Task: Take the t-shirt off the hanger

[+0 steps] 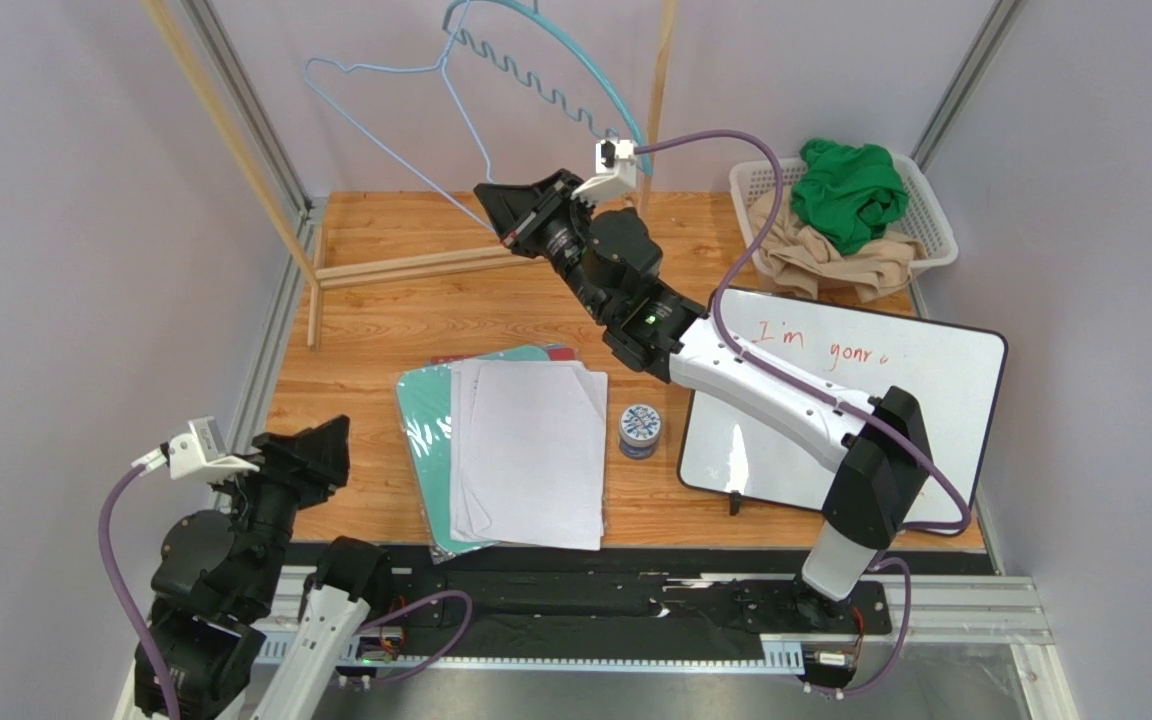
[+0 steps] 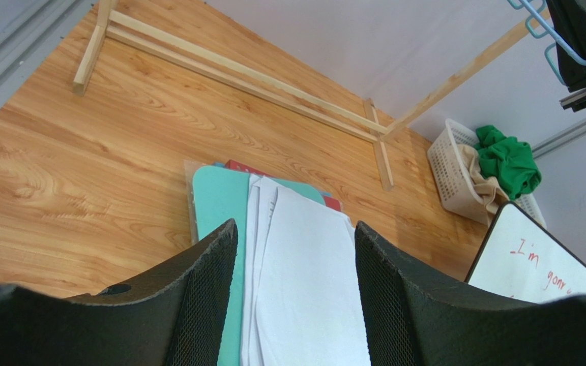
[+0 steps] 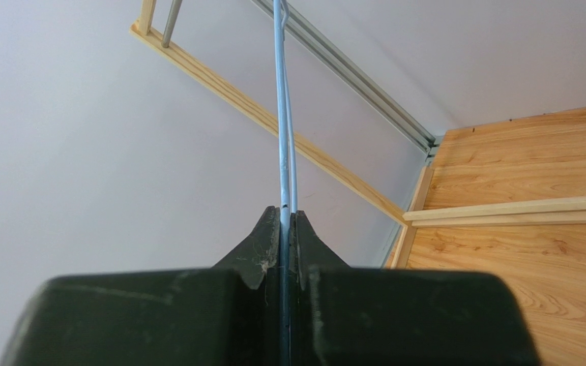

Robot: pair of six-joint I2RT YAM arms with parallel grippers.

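While the green t-shirt (image 1: 850,188) lies bunched in the white basket (image 1: 755,180) at the bench's (image 1: 372,323) far right corner, we note the blue wire hanger (image 3: 282,114) raised at the back, right end effector (image 3: 287,217) pinched tight on it. Left end effector (image 2: 296,252) gapes wide, holding nothing, held up at near left

Bright, even, diffuse light fills all three views; shadows are faint and soft. Wood grain on the table (image 1: 372,323) is sharp. In the right wrist view, dark fingers (image 3: 258,252) at 6 o'clock look slightly blurred.
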